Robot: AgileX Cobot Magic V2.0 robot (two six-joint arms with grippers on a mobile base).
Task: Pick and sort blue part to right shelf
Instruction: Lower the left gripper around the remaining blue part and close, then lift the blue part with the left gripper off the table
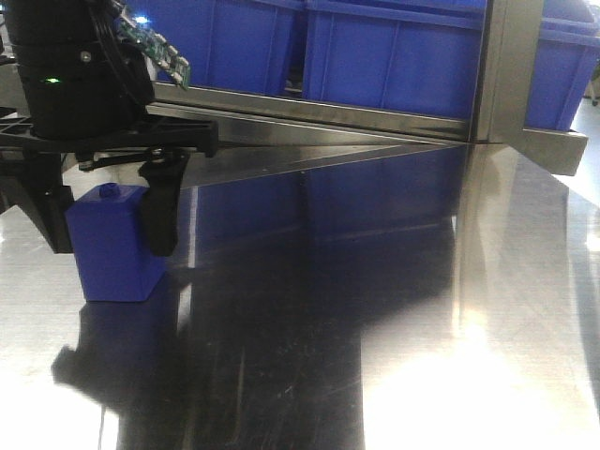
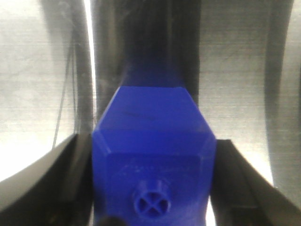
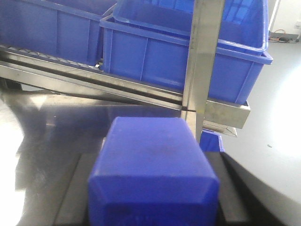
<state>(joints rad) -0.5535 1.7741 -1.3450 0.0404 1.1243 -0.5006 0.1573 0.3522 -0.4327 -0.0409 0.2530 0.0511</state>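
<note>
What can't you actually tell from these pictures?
Right wrist view: the bottom edge cuts off the cap end of the blue block in the right gripper.
Left wrist view: blur hides whether the left gripper presses the knobbed block.
Front and right wrist views: walls of the blue bins hide their contents.

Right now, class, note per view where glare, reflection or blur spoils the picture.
Front-facing view: white glare on the steel table, blue bins mirrored in it. Left wrist view: knobbed blue block soft, glare streak at its left. Right wrist view: blue part slightly blurred, right side washed out.
</note>
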